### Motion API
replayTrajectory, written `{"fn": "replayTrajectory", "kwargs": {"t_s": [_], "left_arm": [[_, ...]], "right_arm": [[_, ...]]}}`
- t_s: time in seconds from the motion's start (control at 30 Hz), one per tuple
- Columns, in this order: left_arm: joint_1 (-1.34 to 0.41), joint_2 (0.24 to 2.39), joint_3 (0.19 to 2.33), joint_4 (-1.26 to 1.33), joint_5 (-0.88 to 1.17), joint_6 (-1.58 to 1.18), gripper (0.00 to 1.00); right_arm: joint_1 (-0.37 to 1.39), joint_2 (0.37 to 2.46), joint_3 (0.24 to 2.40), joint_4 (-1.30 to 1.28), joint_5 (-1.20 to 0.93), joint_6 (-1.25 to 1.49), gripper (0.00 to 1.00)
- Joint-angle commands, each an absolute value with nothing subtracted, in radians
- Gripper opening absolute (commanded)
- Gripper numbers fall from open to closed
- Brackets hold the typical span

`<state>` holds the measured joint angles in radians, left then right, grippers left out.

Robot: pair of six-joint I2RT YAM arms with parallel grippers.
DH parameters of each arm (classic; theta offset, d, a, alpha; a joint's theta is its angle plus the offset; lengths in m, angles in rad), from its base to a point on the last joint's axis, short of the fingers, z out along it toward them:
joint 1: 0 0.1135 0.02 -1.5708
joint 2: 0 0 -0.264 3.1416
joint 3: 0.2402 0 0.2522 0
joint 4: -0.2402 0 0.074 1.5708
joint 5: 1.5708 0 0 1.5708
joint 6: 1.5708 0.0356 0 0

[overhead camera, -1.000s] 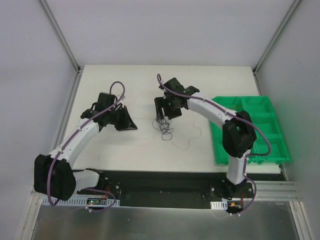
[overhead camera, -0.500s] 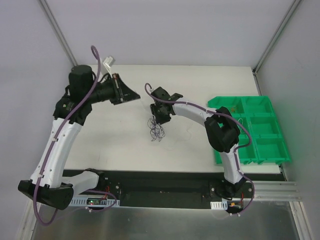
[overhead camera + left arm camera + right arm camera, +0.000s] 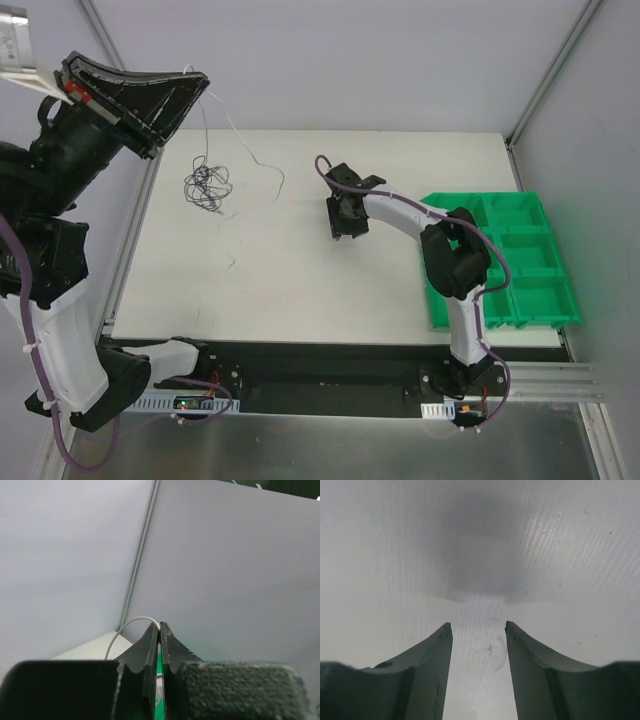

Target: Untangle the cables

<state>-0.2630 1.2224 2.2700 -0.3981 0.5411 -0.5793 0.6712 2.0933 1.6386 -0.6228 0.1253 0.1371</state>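
So the right claw (image 3: 478, 625) has its fingers spread apart, hanging close over the white surface (image 3: 375, 555), with a blurry dark shadow (image 3: 475, 550) just ahead of the tips.

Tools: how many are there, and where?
2. The left tool is raised high at left, shut on a whitish cable; the right tool is open, low over the table.
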Motion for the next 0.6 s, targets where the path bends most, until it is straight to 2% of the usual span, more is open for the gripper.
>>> {"fn": "replayTrajectory", "kwargs": {"t_s": [0.0, 0.27, 0.4, 0.57], "left_arm": [[-0.270, 1.339, 2.197, -0.408, 0.534, -0.638, 0.00], [-0.268, 1.384, 2.031, -0.399, 0.590, -0.713, 0.00], [-0.270, 1.413, 1.947, -0.388, 0.647, -0.733, 0.00], [-0.276, 1.463, 1.893, -0.354, 0.721, -0.767, 0.00]], "right_arm": [[0.646, 1.955, 1.690, -0.678, 0.011, 0.106, 0.54], [0.611, 1.714, 1.586, -0.479, -0.406, 0.035, 0.83], [0.588, 1.634, 1.508, -0.341, -0.538, 0.078, 0.86], [0.537, 1.585, 1.439, -0.267, -0.496, 0.135, 0.86]]}}
